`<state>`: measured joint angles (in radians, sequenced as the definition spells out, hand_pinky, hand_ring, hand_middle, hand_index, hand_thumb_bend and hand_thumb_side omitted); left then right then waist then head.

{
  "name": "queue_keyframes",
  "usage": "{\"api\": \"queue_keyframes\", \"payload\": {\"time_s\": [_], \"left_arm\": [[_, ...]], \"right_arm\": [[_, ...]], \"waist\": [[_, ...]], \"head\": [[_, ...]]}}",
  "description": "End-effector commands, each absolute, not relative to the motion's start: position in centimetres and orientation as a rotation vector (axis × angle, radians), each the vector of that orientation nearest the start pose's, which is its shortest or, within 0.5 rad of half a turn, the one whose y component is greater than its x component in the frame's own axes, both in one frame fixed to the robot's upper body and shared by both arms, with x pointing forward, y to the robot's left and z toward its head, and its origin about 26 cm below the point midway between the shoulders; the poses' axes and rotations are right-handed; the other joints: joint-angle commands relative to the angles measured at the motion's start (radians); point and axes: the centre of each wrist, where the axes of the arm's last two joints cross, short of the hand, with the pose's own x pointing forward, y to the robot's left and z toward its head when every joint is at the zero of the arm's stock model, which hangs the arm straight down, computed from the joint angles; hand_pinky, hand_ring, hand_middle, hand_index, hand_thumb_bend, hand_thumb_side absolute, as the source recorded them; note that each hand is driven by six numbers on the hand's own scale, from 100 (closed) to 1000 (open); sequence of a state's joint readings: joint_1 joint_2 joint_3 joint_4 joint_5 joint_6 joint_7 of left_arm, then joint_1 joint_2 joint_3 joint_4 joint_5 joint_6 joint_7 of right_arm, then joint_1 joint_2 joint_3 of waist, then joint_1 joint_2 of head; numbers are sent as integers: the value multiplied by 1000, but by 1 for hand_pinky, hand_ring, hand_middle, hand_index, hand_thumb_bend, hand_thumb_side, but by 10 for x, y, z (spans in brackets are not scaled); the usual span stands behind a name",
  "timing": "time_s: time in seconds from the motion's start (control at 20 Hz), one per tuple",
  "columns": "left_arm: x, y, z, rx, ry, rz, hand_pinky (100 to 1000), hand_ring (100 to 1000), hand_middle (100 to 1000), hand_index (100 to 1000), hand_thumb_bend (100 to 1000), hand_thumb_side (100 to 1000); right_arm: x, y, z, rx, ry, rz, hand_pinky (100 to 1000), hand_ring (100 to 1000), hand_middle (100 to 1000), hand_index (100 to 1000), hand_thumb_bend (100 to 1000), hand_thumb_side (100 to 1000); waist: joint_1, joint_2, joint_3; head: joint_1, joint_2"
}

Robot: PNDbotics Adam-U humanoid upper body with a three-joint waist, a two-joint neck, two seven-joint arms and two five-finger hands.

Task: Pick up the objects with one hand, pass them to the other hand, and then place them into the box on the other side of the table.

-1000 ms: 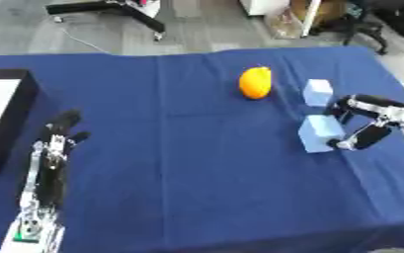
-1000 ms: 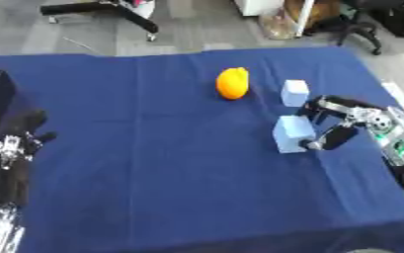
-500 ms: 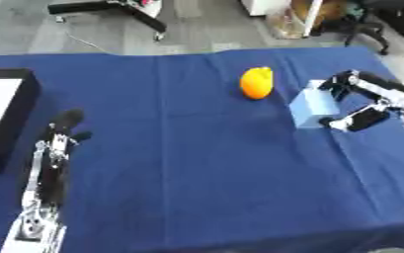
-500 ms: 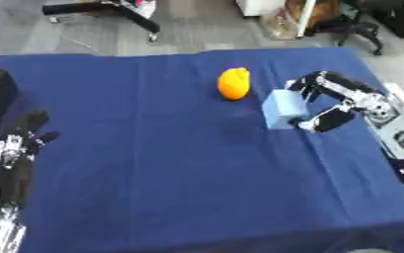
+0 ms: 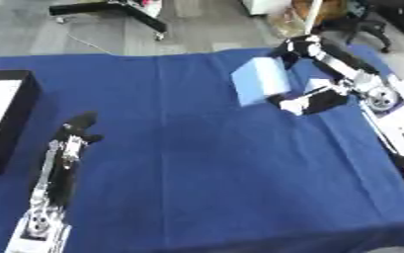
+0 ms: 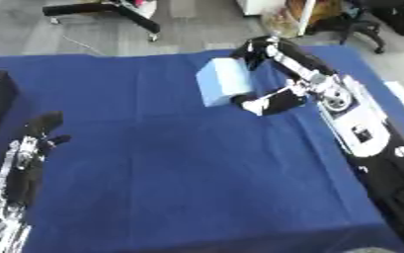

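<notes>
Right hand: the right hand (image 6: 278, 74) was closed around the light blue block (image 6: 224, 88), fingers over its far top edge and the thumb against its right side, toward the bottom corner.
Block: it hung lifted off the blue tablecloth (image 5: 214, 183), in the far right part of the table, tilted so that its broad face was turned toward the left.
Left hand: the left hand (image 5: 73, 134) rested at the near left, fingers relaxed and pointing away, holding nothing, well apart from the block.
Box: the black box with a white inside (image 5: 2, 118) sat at the left edge of the table, just beyond the left hand.
Other things: a black chair base (image 5: 118, 10) stood on the grey floor beyond the table, clear of the work.
Stage, as I judge it: the pick looked done; the handover to the left hand and the drop into the box were not yet done.
Risk one: the block was held only at its edges and tilted, so it could slip or turn in the hand on the way across.
Risk two: the left hand lay low and far off; if it closed before the block sat between its fingers, or the right hand let go too soon, the block would fall on the cloth.
Risk three: a block taken off-centre could catch the box wall instead of going inside.
</notes>
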<state>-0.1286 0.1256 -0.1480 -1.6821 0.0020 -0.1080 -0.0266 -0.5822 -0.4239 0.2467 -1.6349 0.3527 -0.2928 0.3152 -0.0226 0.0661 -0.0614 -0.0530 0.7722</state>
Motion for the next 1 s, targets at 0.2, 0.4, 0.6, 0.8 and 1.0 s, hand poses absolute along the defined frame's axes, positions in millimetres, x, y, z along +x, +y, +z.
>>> {"api": "queue_keyframes", "payload": {"time_s": [0.2,0.4,0.6,0.8,1.0], "left_arm": [[311,217,66,-117,-1842,-509,802,943,834,822,252,811],[317,215,69,-189,-1777,-638,810,959,849,830,293,839],[322,210,75,-276,-1733,-768,817,970,862,841,349,834],[325,209,84,-338,-1705,-893,819,971,866,849,381,825],[327,205,90,-390,-1678,-994,822,974,872,854,424,810]], "right_arm": [[350,-166,215,-130,-2364,1417,627,645,519,358,244,100],[340,-143,217,-27,-2413,1460,620,630,508,358,242,100],[335,-129,212,50,-2421,1492,613,622,502,357,244,100],[331,-118,208,114,-2428,1505,609,619,499,357,246,100],[329,-112,206,150,-2435,1498,608,619,497,357,249,100]], "waist": [[12,-15,-5],[17,-16,-9],[23,-15,-11],[29,-15,-12],[32,-15,-15]], "head": [[11,-2],[15,-2],[20,-2],[23,-2],[27,-2]]}}
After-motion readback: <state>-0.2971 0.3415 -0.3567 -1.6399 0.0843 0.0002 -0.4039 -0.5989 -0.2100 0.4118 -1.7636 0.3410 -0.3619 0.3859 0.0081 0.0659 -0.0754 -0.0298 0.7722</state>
